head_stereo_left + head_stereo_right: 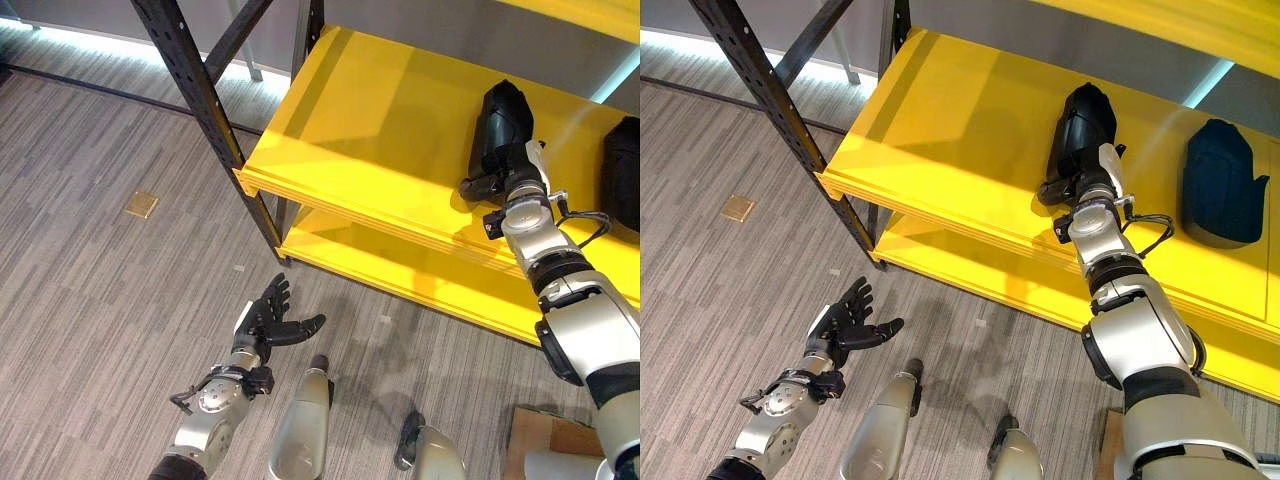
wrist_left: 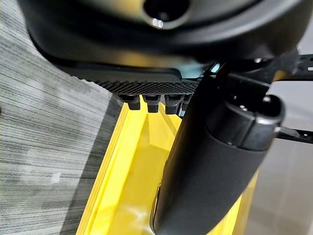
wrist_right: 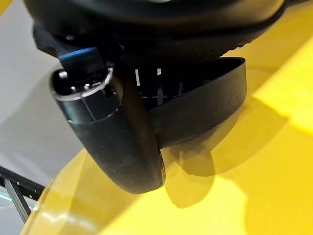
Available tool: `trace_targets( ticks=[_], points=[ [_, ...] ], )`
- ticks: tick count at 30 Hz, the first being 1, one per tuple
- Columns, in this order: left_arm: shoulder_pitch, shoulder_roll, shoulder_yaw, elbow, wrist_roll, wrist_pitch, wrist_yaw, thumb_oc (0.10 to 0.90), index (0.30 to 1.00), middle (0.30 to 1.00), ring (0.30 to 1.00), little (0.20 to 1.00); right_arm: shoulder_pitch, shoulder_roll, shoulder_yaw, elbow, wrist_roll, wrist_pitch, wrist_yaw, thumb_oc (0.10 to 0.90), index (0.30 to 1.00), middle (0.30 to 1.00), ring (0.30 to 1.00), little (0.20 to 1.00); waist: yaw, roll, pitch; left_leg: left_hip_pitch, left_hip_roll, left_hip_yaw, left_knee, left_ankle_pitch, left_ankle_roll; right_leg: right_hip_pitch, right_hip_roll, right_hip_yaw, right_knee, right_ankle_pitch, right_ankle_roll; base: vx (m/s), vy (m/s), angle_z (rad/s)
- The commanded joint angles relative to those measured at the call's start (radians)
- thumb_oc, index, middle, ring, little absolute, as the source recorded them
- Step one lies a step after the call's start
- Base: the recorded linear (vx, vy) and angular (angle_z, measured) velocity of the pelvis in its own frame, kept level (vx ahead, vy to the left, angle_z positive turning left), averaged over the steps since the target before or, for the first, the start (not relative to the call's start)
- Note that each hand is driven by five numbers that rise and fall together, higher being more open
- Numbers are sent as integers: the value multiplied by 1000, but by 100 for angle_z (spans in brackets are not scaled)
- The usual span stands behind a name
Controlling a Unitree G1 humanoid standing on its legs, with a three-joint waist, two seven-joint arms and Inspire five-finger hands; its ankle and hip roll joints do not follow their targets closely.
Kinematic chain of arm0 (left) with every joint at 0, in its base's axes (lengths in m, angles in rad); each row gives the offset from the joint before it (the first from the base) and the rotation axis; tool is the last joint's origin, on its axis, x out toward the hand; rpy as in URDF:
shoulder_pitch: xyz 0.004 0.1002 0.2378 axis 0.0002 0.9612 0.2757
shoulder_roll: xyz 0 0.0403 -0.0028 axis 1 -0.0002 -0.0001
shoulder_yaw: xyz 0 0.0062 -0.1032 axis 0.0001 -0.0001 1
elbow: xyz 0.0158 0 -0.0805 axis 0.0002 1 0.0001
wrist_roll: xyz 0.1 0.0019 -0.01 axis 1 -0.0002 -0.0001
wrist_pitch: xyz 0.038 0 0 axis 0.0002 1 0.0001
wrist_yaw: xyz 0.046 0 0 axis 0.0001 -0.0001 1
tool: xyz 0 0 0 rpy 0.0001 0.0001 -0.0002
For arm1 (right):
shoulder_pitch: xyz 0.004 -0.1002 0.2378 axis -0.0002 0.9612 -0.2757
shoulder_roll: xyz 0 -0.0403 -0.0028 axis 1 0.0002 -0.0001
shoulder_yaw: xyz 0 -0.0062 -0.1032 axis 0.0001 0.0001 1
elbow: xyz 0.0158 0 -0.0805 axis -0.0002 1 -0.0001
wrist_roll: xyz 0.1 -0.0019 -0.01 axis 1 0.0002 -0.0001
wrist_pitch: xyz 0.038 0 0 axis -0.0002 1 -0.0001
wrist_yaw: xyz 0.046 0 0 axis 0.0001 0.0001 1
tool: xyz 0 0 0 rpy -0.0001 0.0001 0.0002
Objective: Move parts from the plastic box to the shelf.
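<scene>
Up on the yellow shelf (image 1: pixel 940 120), the right hand (image 1: pixel 1072 175) is resting with its fingers (image 1: pixel 478 186) and thumb curled round a black part (image 1: pixel 1083 118), which is lying on the board under them. Another dark part (image 1: pixel 1218 185) is lying well apart from those fingers on the same board. Low over the grey floor (image 1: pixel 90 290), the left hand (image 1: pixel 268 322) is hanging with fingers spread wide, holding nothing

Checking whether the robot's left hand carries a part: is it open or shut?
Open. The left hand hangs above the floor with fingers spread and nothing between them.
</scene>
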Motion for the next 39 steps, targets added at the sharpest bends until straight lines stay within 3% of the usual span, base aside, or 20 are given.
trace_targets(
  ticks=[1, 17, 27, 34, 39],
  points=[
    [-43, 53, 2, -103, -7, -117, -17, 900, 1000, 1000, 1000, 1000, -163, -66, 22, -9, -26, -57, -42, 900, 1000, 1000, 1000, 1000, 11, -10, -44, -62, 54, -58, 56, -21, -11, 80, 2, -12, -49, 32, -25, 0, 0, 0],
    [-54, 60, 9, -73, -16, -109, -4, 900, 1000, 1000, 1000, 1000, -144, 54, -14, -130, 85, -90, -34, 900, 1000, 1000, 1000, 1000, -13, -7, -44, -50, 65, -55, 55, -22, -20, 69, 6, -3, -26, 26, -32, 0, 0, 0],
    [-56, 70, 14, -69, -20, -107, -3, 900, 1000, 1000, 1000, 1000, -169, 66, 1, -219, 60, -97, -58, 900, 1000, 1000, 1000, 1000, -26, -9, -50, -52, 65, -55, 56, -19, -22, 65, 6, -1, -21, 30, -34, 0, 0, 0],
    [-58, 70, 24, -64, -17, -104, 6, 900, 1000, 1000, 1000, 1000, -183, 34, 18, -399, -29, -102, -108, 900, 1000, 1000, 1000, 1000, -45, -17, -53, -47, 72, -53, 59, -23, -22, 61, 8, 8, -16, 30, -36, 0, 0, 0],
    [-60, 61, 37, -61, -6, -98, 21, 900, 1000, 1000, 1000, 1000, -141, 17, -17, -626, -90, -115, -146, 900, 1000, 1000, 1000, 1000, -66, -24, -54, -39, 78, -44, 58, -27, -23, 54, 8, 17, -11, 30, -37, 0, 0, 0]
  ],
)
